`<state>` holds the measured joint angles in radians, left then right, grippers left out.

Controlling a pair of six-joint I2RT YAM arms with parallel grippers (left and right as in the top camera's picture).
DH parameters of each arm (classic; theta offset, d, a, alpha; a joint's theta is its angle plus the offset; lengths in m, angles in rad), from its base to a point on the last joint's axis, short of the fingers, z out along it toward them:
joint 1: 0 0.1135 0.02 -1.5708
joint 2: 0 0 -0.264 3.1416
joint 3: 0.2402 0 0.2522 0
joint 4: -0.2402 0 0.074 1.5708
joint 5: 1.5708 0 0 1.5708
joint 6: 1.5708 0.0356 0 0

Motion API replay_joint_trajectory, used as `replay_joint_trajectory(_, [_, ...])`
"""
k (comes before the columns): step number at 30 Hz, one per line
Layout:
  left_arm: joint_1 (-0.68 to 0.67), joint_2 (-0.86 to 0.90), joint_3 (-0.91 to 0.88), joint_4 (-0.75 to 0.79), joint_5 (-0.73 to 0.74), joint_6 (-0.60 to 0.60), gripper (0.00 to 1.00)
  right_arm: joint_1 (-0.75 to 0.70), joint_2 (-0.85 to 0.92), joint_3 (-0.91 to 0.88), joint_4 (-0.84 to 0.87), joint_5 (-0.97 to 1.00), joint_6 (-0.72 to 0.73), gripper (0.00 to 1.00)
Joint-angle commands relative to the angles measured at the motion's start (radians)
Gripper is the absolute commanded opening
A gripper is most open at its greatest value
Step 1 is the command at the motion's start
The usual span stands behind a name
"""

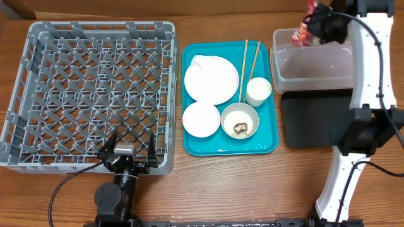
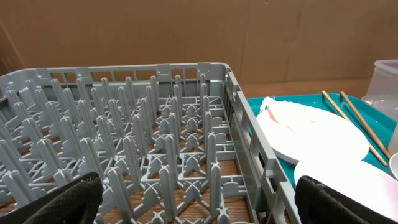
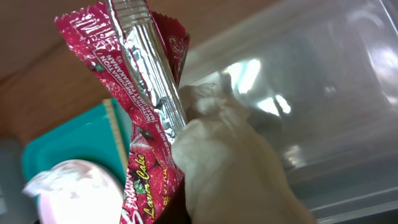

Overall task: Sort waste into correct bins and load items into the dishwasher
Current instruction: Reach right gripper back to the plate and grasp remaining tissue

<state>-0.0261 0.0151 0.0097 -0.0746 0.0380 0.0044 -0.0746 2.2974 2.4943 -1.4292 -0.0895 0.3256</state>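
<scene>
My right gripper (image 1: 314, 25) is shut on the red-and-white wrapper (image 1: 299, 34) with white paper (image 3: 236, 162) and holds it above the far left corner of the clear tub (image 1: 312, 79); the wrapper (image 3: 146, 118) fills the right wrist view and hides the jaws. The black tray (image 1: 312, 120) lies in front of the tub. On the teal tray (image 1: 268, 142) are a white plate (image 1: 211, 80), a white bowl (image 1: 201, 118), a bowl with a brown lump (image 1: 240, 122), a white cup (image 1: 258, 91) and chopsticks (image 1: 248, 63). My left gripper (image 1: 129, 151) is open at the grey dish rack's (image 1: 88, 88) front edge.
The rack (image 2: 143, 143) fills the left wrist view, with the plate (image 2: 311, 134) and chopsticks (image 2: 354, 121) to its right. A few rice grains lie near the teal tray's front edge (image 1: 221, 150). My right arm's white links stand over the right side of the table.
</scene>
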Motion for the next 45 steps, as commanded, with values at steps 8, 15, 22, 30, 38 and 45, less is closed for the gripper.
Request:
replay_joint_trajectory(8, [0.000, -0.010, -0.005, 0.000, 0.004, 0.018, 1.00, 0.019, -0.010, -0.148, 0.021, -0.021, 0.023, 0.55])
replay_joint_trajectory(15, [0.000, -0.010, -0.005, 0.000, 0.004, 0.018, 1.00, 0.075, -0.044, -0.038, 0.012, -0.085, -0.011, 0.78])
replay_joint_trajectory(22, [0.000, -0.010, -0.005, 0.000, 0.004, 0.018, 1.00, 0.330, -0.002, -0.043, 0.123, -0.051, -0.098, 0.76])
replay_joint_trajectory(30, [0.000, -0.010, -0.005, 0.000, 0.004, 0.018, 1.00, 0.549, 0.127, -0.054, 0.198, 0.151, -0.171, 0.80])
replay_joint_trajectory(38, [0.000, -0.010, -0.005, 0.000, 0.004, 0.018, 1.00, 0.577, 0.261, -0.054, 0.248, 0.200, -0.180, 0.80])
replay_joint_trajectory(45, [0.000, -0.010, -0.005, 0.000, 0.004, 0.018, 1.00, 0.575, 0.316, -0.055, 0.317, 0.174, -0.230, 0.82])
